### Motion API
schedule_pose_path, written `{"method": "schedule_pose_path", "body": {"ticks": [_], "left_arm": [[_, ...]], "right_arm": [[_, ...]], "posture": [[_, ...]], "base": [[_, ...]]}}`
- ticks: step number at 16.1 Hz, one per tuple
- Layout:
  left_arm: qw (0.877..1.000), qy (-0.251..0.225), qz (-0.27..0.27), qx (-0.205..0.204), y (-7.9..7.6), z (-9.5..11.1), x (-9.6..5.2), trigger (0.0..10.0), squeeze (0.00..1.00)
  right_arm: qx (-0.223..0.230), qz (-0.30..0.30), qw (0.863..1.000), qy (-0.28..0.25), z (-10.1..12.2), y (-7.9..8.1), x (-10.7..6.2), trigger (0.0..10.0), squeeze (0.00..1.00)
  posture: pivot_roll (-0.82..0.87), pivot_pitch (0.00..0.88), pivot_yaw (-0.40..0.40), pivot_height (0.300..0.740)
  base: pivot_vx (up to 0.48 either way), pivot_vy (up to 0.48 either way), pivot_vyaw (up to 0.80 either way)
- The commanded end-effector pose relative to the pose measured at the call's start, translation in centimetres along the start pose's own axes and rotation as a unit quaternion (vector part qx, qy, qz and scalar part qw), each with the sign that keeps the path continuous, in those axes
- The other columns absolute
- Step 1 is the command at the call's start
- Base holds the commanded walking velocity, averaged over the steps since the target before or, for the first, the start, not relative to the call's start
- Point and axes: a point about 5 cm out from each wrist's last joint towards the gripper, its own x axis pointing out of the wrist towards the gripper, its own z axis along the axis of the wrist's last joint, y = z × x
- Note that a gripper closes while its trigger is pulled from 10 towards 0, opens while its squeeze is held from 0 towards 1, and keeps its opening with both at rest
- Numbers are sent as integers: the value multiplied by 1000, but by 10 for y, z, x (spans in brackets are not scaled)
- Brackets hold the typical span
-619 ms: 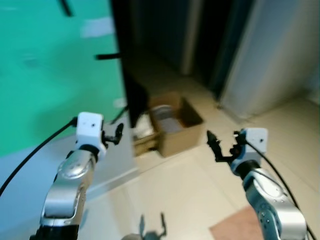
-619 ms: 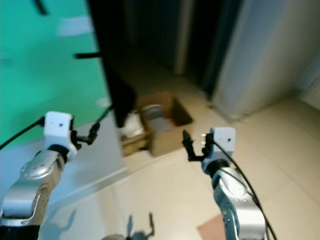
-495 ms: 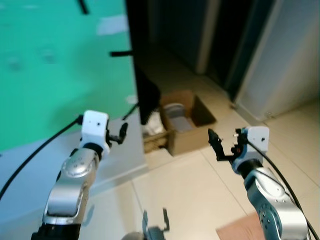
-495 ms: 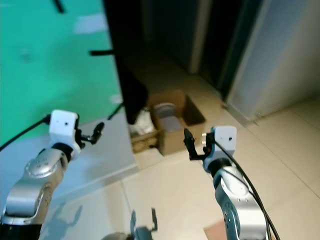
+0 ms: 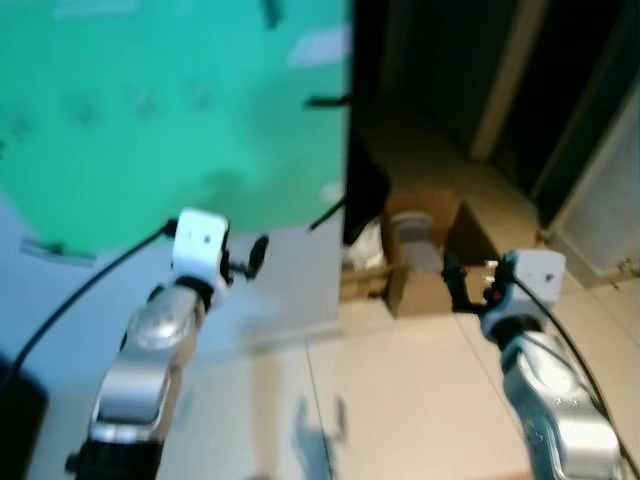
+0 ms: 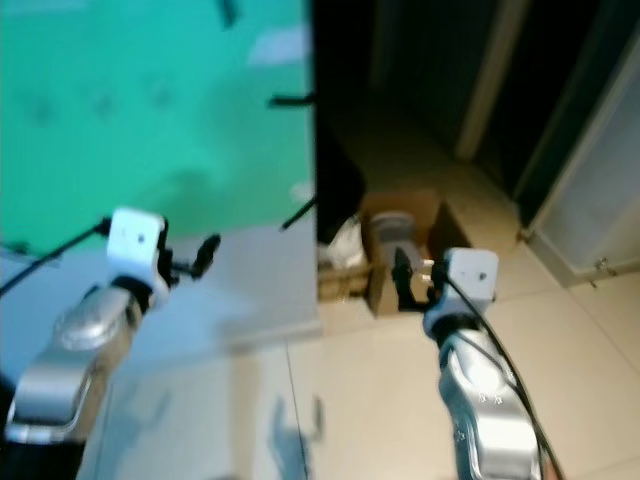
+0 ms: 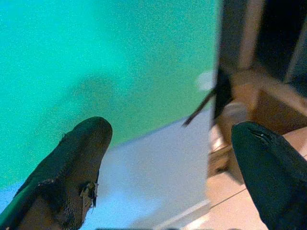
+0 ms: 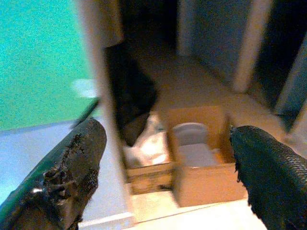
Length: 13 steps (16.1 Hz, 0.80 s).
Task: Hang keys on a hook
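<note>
both hands [image 7: 168,158] [image 8: 168,167] spread, empty; view has swung left, cardboard box [image 8: 201,165] now nearer right hand.

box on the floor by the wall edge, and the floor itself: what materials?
Box: looks like cardboard, matte brown, thin folded walls, open top. Floor: probably ceramic tile, pale beige, slightly glossy, with thin grout lines; the blur leaves vinyl possible.

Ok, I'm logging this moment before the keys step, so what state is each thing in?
left gripper: open, empty, raised toward the green wall
right gripper: open, empty, aimed at the cardboard box
cardboard box: open-topped, on the floor, a grey thing inside
black tape strips: flat on the wall
</note>
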Motion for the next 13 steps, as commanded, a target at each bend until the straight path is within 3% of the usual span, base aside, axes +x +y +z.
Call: {"method": "schedule_pose_path", "body": {"ticks": [1, 3, 5, 13], "left_arm": [[1000, 2, 3, 2, 1, -1, -1, 10000, 1000], [1000, 2, 5, 4, 2, -2, -3, 10000, 1000], [1000, -2, 7, 3, 2, -1, -5, 10000, 1000], [1000, -8, 10, 13, 3, 2, -6, 10000, 1000]], "right_arm": [[-3, 5, 1000, -7, 4, 2, 1, 10000, 1000], [10, 6, 1000, 9, 0, 2, 2, 10000, 1000], [-8, 18, 1000, 9, -2, 3, 2, 10000, 1000], [-10, 44, 999, 11, -3, 11, 2, 10000, 1000]], "posture": [[-147, 0, 26, 732], [-143, 0, 21, 732], [-134, 0, 13, 732], [-126, 0, 14, 732]], "base": [[251, 0, 800], [277, 0, 800], [289, 0, 800], [291, 0, 800]]}}
